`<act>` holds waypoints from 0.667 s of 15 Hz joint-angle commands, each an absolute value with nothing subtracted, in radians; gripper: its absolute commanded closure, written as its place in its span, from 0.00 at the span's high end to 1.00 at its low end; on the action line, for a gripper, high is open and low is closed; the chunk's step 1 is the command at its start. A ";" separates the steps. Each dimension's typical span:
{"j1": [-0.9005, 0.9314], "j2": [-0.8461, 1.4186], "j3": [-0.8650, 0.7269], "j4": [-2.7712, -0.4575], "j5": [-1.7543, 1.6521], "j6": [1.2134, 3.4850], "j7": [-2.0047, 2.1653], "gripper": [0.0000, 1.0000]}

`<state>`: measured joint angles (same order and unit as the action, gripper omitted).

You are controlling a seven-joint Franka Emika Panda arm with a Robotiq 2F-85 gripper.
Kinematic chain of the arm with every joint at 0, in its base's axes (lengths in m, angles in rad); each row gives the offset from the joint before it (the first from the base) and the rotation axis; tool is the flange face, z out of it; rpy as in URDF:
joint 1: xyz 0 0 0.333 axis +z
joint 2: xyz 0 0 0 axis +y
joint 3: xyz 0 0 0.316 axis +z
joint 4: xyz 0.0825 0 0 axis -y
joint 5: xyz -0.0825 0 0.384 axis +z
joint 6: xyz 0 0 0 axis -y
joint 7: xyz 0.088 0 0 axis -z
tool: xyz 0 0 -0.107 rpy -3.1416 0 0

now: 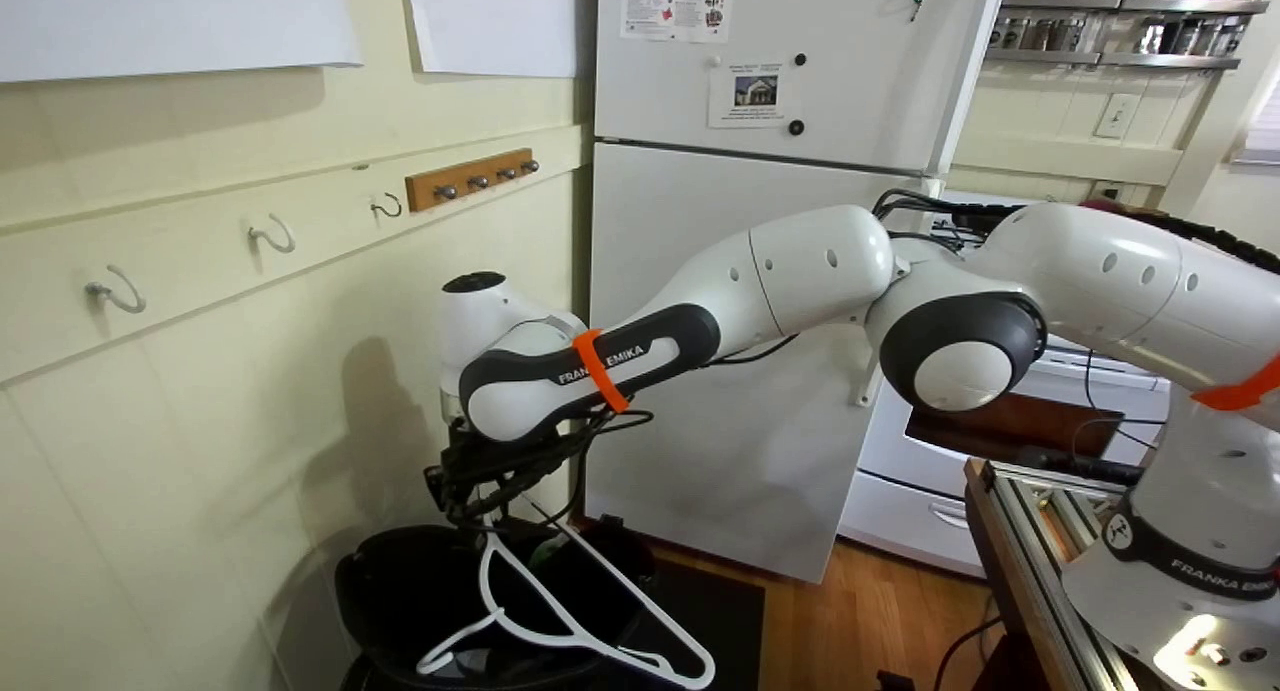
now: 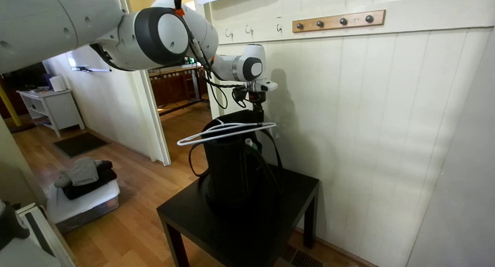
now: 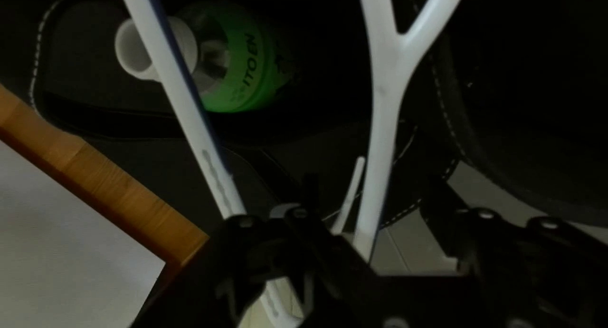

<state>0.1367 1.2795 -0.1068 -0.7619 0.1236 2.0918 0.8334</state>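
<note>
White against so much black, the hanger lies almost flat over the mouth of the bag, near the centre of the frame in an exterior view; I take it that the rim props it there and keeps it from dropping in. Above it the gripper points straight down, perhaps because thin bars lying flat are easiest met from on top. Seen from the wrist, the jaws stand part-way apart, one bar passing between them with a gap to its right, so no firm hold shows. Underneath, the table lifts the bag, presumably to bring its top within reach. Towards the upper left of the wrist view, a bottle sits behind another bar, likely steadied by its pocket.
</note>
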 commanded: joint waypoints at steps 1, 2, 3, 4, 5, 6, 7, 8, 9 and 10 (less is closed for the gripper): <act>0.129 1.285 -0.100 -0.769 0.130 2.120 0.821 0.27; 0.126 1.284 -0.098 -0.770 0.131 2.121 0.817 0.18; 0.122 1.282 -0.095 -0.773 0.133 2.123 0.809 0.11; 0.119 1.281 -0.094 -0.777 0.136 2.129 0.806 0.04; 0.114 1.277 -0.090 -0.783 0.142 2.138 0.802 0.03; 0.109 1.275 -0.085 -0.788 0.147 2.148 0.795 0.05; 0.103 1.270 -0.078 -0.798 0.155 2.164 0.793 0.05; 0.095 1.263 -0.067 -0.812 0.168 2.192 0.792 0.06; 0.090 1.257 -0.062 -0.826 0.177 2.225 0.795 0.06; 0.083 1.247 -0.050 -0.844 0.189 2.263 0.794 0.06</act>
